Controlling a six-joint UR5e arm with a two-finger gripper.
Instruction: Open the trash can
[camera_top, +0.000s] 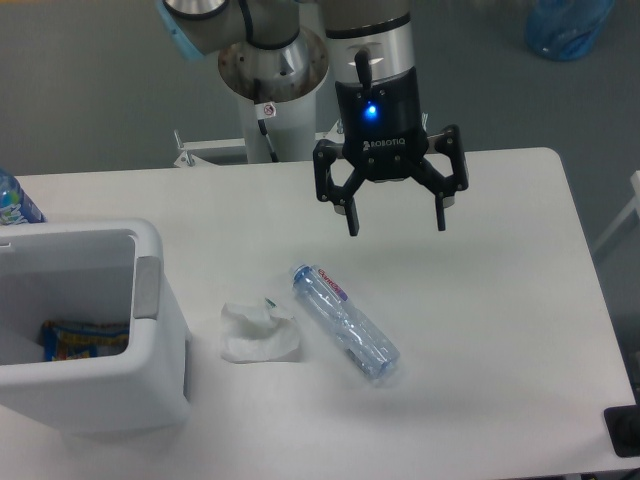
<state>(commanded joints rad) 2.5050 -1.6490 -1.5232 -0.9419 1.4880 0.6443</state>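
gaping upward, trash can (150, 385), long axis seemingly toward the camera

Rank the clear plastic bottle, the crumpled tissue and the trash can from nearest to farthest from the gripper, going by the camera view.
Measured from the gripper, which hangs open above the table:
1. Clear plastic bottle, lying on its side just below and left of the gripper.
2. Crumpled tissue, farther left, beside the bottle's cap end.
3. Trash can, at the table's left edge, its top open.

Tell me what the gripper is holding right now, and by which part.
Nothing. The gripper hangs open above the table, fingers spread with only air between them, clear of the bottle and the trash can.
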